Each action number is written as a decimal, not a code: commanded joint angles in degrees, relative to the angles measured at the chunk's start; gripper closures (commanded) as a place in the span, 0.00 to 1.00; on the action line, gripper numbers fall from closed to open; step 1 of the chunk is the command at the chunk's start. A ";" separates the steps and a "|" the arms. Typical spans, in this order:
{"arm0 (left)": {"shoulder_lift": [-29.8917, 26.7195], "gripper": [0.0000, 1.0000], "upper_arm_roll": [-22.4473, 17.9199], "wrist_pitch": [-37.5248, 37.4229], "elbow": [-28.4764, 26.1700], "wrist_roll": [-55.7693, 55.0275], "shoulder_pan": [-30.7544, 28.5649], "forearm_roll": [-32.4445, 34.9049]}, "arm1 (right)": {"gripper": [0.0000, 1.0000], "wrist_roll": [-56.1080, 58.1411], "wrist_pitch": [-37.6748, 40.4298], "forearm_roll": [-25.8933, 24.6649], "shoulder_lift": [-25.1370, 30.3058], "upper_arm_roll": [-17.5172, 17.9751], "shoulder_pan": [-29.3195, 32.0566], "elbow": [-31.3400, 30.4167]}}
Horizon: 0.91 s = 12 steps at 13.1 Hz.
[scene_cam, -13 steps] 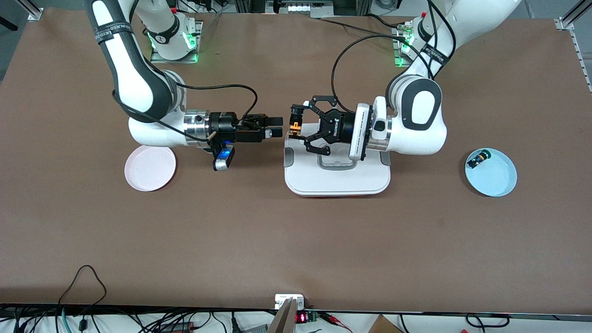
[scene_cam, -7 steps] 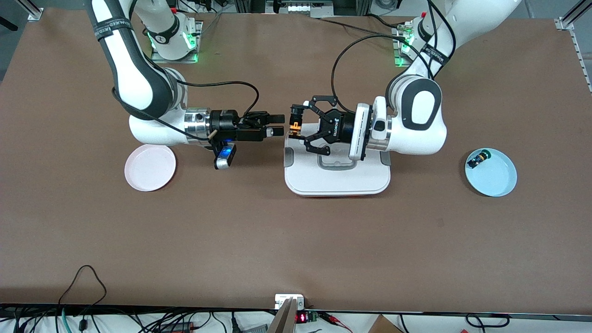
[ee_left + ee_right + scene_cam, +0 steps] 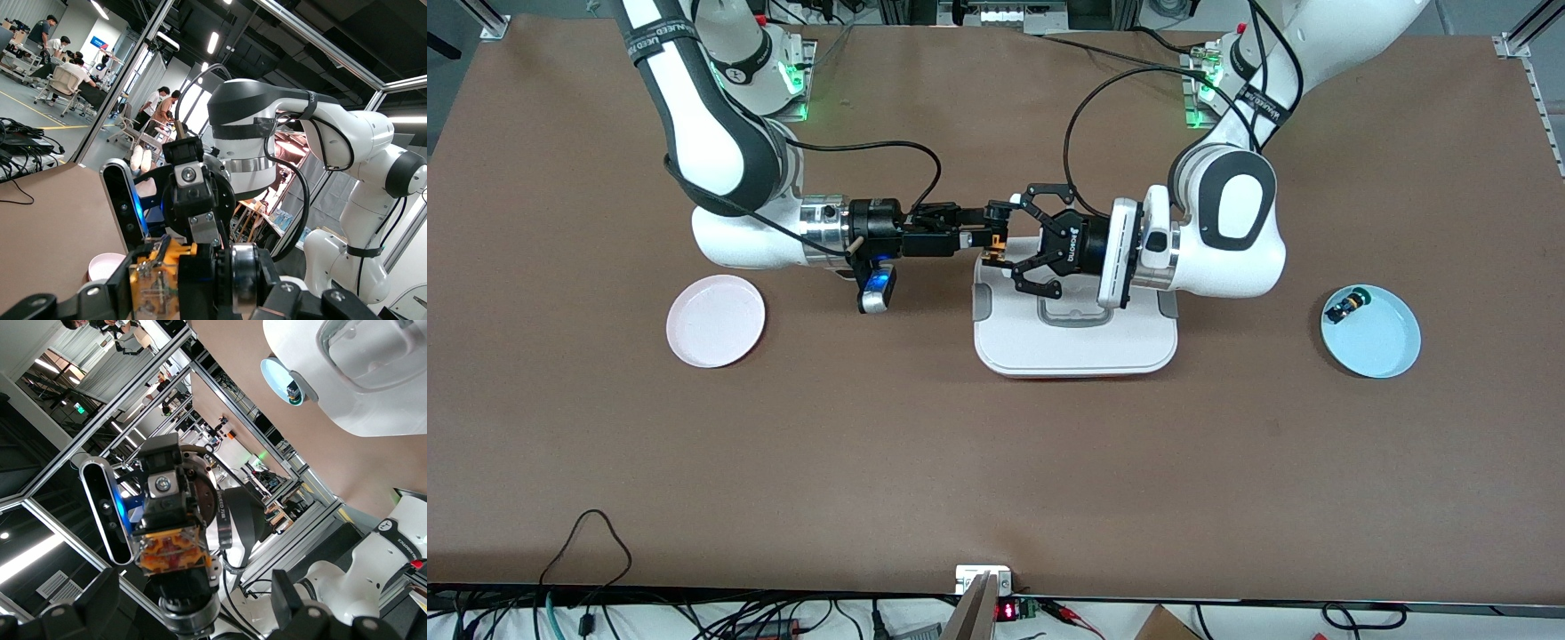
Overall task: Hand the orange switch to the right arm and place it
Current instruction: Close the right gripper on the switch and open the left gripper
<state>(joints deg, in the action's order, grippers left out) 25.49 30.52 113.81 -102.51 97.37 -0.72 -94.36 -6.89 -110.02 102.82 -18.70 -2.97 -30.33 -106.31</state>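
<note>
The orange switch (image 3: 996,238) hangs in the air over the edge of the white tray (image 3: 1076,356), with my left gripper (image 3: 999,240) shut on its tan-brown body (image 3: 157,280). My right gripper (image 3: 971,234) has come level with it from the right arm's end of the table and is open. In the right wrist view the switch (image 3: 175,557) sits between my own wide-apart fingers (image 3: 100,600), with a gap on each side. The orange part is visible.
A pink plate (image 3: 716,321) lies on the table toward the right arm's end. A light blue plate (image 3: 1392,356) toward the left arm's end holds a small green-capped switch (image 3: 1343,308). Brown tabletop stretches nearer to the front camera.
My right arm has moved toward the left gripper, bringing its open fingers up around the held switch. The left arm and the switch have stayed in place.
</note>
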 commanded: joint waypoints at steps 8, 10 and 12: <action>0.70 0.65 0.24 0.71 1.35 1.07 0.46 -1.36 | 0.03 -1.11 -4.24 2.73 -0.02 -0.20 -1.66 0.93; 0.70 0.65 0.24 0.71 1.35 1.07 0.46 -1.36 | 0.04 -1.20 -6.16 3.44 -0.11 -0.20 -2.36 1.02; 0.61 0.65 0.24 0.71 1.35 1.07 0.46 -1.36 | 0.06 -1.02 -6.43 3.44 -0.20 -0.20 -2.46 1.02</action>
<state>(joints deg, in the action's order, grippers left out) 25.49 30.53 113.82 -102.39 97.37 -0.72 -94.36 -7.12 -115.33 105.13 -18.73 -2.97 -32.14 -106.01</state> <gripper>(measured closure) 0.278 0.053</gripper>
